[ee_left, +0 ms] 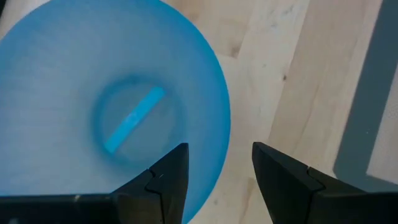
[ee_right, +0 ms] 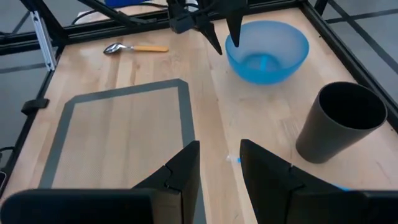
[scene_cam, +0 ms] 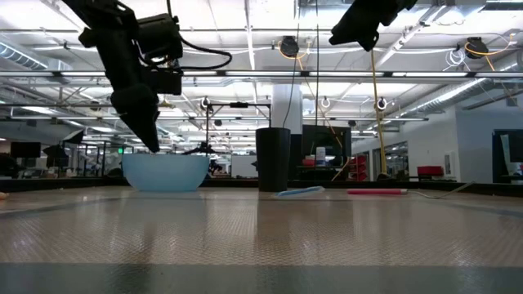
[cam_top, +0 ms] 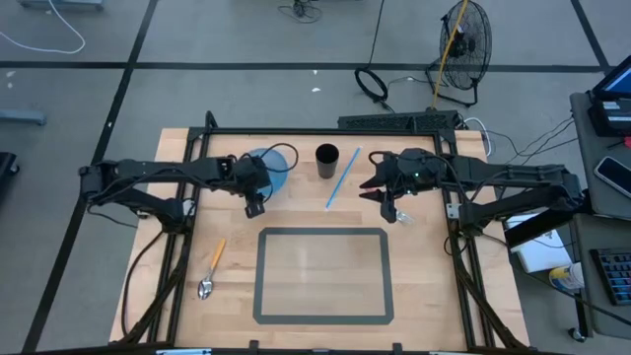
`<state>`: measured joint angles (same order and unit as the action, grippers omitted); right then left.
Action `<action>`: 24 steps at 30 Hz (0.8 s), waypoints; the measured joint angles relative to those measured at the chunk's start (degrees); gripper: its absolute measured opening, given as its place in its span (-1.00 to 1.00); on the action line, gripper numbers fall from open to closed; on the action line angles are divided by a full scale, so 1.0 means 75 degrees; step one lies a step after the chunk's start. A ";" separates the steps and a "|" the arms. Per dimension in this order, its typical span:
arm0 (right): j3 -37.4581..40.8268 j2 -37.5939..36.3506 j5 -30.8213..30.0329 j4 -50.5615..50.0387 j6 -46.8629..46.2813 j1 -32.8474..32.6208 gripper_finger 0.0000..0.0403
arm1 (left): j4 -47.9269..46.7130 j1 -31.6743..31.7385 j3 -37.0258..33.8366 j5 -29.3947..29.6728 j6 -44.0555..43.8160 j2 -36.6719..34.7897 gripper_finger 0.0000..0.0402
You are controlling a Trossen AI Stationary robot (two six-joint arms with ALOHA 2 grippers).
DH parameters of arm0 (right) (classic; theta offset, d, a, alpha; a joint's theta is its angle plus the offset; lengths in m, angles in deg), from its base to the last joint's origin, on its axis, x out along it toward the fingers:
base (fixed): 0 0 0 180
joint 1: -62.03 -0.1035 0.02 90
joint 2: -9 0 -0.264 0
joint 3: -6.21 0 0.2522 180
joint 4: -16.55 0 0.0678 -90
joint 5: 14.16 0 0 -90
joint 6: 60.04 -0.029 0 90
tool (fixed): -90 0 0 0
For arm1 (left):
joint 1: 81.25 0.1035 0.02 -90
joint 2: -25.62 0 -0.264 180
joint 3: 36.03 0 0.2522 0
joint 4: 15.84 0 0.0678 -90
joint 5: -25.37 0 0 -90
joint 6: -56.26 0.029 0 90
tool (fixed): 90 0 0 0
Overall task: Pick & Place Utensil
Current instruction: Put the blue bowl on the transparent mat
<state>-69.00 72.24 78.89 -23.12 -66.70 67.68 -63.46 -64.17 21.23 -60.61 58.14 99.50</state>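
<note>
Left pincer (cam_top: pixel 255 204) parted and empty beside the blue bowl (cam_top: pixel 272 168), right pincer (cam_top: pixel 391 204) likewise parted, empty, above the surface (cam_top: pixel 424 276).

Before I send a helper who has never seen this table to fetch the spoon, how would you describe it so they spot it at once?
Start at the grey taped rectangle in the middle of the wooden table. The spoon lies flat on the bare wood just outside its edge on the left arm's side, apart from everything else. It alone has a shiny metal bowl and an orange handle; another loose utensil, by the black cup, is a thin blue stick.
</note>
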 joint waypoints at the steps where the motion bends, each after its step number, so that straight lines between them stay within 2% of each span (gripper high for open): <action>1: 0.0071 -0.0003 0.0003 0.0063 -0.0019 -0.0003 -0.44 | -0.0002 0.0028 0.0001 -0.0051 0.0064 0.0050 -0.08; 10: 0.0914 -0.0016 0.0031 0.0881 -0.0338 -0.0023 -0.45 | -0.0036 0.0263 0.0001 -0.0191 0.0273 0.0537 -0.08; 16: 0.1032 -0.0047 0.0032 0.1031 -0.0420 -0.0023 -0.45 | -0.0061 0.0420 0.0001 -0.0149 0.0258 0.0805 -0.11; 19: 0.1032 -0.0047 0.0032 0.1071 -0.0420 -0.0023 -0.45 | -0.0064 0.0479 0.0001 -0.0149 0.0260 0.0902 -0.23; 24: 0.1032 -0.0047 0.0032 0.1066 -0.0423 -0.0024 -0.45 | -0.0060 0.0499 0.0001 -0.0190 0.0265 0.0969 -0.54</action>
<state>-61.26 71.89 79.13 -15.12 -69.87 67.50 -63.91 -60.43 21.24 -62.04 60.14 106.77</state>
